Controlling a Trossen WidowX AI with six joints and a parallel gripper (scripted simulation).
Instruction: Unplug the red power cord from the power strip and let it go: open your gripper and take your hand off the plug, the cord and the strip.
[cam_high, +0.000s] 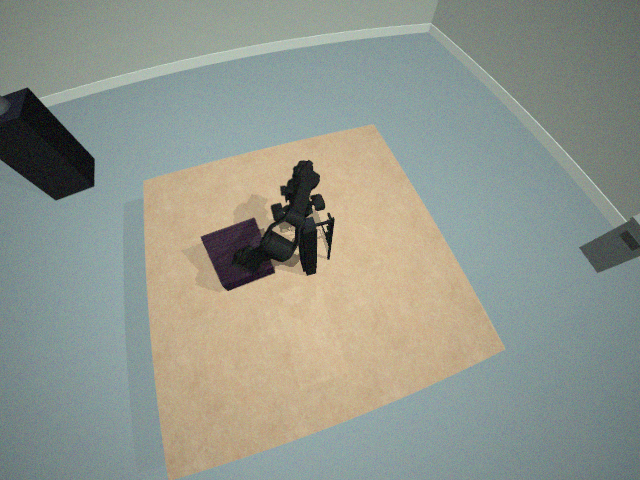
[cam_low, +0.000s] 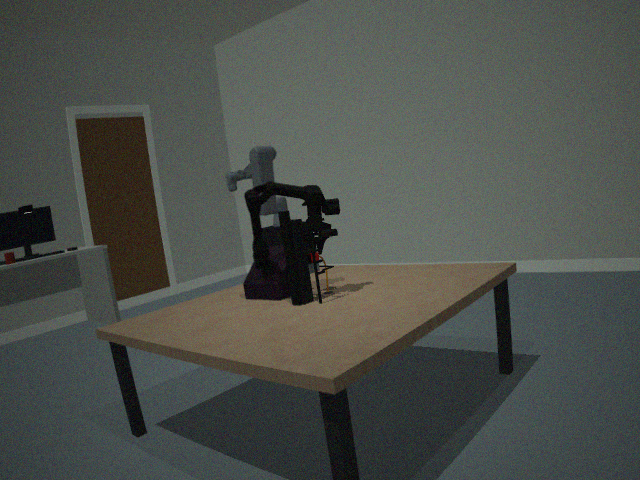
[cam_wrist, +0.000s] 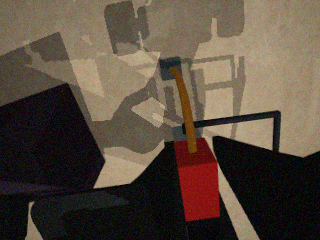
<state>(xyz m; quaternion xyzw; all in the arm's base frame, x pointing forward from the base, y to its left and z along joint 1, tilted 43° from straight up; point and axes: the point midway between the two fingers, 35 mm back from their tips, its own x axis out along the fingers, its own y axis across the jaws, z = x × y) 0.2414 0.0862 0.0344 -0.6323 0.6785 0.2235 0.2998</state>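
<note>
While the arm (cam_low: 281, 193) bends low over the counter (cam_low: 361, 315), the tool (cam_wrist: 200, 200) is clamped narrowly on the red plug (cam_wrist: 198, 181), dark fingers flanking it. Its orange cord (cam_wrist: 184, 105) curves away toward a small grey-blue block (cam_wrist: 170, 67).

The worktop is a square wooden table (cam_low: 361, 330) with a light tan surface and four dark legs. It stands on a blue-grey floor (cam_high: 516, 387).

A dark purple box (cam_high: 227, 253) rests on the table, nearer the left edge in the top view, set at an angle to the table edges. A thin black wire frame (cam_high: 328, 235) stands upright just beside the centre.

Off the table, a black cabinet (cam_high: 43, 147) stands by the white baseboard (cam_high: 232, 51). A brown door (cam_low: 118, 206) in a white frame is set in the far wall. A grey desk (cam_low: 56, 279) beside it carries a black monitor (cam_low: 25, 227) and a small red object (cam_low: 9, 256).
</note>
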